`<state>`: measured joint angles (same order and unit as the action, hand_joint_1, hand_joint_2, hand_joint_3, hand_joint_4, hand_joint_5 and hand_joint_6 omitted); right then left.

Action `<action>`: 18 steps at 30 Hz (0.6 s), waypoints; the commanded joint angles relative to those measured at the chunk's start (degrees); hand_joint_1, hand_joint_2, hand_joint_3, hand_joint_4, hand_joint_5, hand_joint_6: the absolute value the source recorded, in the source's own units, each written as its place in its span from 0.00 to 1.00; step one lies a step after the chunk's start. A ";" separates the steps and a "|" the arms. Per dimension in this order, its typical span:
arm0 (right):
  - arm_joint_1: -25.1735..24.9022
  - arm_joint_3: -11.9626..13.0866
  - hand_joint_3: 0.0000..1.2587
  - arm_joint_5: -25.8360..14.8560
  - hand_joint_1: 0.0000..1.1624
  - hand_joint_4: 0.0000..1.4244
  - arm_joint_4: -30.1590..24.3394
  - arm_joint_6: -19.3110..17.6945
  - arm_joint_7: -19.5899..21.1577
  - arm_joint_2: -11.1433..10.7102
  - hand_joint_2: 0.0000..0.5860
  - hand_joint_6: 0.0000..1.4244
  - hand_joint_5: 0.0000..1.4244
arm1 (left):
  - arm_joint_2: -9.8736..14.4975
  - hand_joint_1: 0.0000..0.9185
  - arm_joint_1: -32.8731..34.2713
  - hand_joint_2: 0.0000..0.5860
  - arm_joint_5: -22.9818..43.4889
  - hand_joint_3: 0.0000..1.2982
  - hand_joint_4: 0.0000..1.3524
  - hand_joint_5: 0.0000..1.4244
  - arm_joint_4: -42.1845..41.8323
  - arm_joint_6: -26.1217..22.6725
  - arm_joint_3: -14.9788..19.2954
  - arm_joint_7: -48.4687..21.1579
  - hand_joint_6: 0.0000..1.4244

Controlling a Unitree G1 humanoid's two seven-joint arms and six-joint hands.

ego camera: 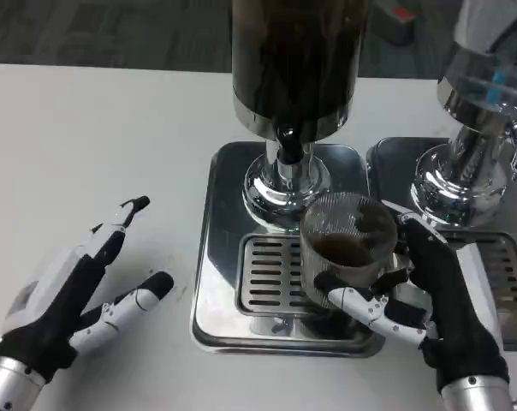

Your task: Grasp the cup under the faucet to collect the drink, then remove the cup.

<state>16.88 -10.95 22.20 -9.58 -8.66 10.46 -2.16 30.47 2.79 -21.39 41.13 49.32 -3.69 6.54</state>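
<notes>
right hand [430, 300] wrapped round the ribbed cup [348, 240] of dark drink, over the drip tray [271, 274], just off the faucet [286, 141]. left hand [70, 291] above the worktop [87, 145], fingers [134, 300] spread, holding nothing.

The cup [347, 244] is a clear, ribbed glass, upright, with dark drink in its lower part. It stands over the slotted drip grate [271, 276], just in front and to the right of the black faucet [288, 141], which hangs from the dark dispenser tank [296, 60].
</notes>
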 commanded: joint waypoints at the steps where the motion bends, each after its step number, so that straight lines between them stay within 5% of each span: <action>1: 2.02 -1.95 0.35 -0.18 0.77 0.41 -4.63 -0.51 -1.34 0.15 0.44 0.55 0.46 | 1.32 0.00 -1.60 0.25 -2.28 0.02 0.00 0.02 -2.70 0.62 -0.04 1.14 0.00; 10: 4.84 -3.16 0.36 -0.38 0.77 0.42 -9.63 0.54 -4.00 -0.97 0.44 0.56 0.46 | 4.40 0.00 -7.88 0.25 -7.43 0.01 0.00 0.00 -11.73 -1.36 2.12 5.02 0.00; 18: 7.41 -1.81 0.37 -2.70 0.77 0.42 -12.53 0.81 -7.21 -2.84 0.41 0.56 0.47 | 7.44 0.00 -15.01 0.24 -11.64 0.00 0.00 0.00 -18.58 -2.42 4.24 6.46 0.00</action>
<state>24.25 -13.04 20.87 -19.42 -7.23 4.02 -4.78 36.11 -10.18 -30.88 24.89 47.64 -0.45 11.91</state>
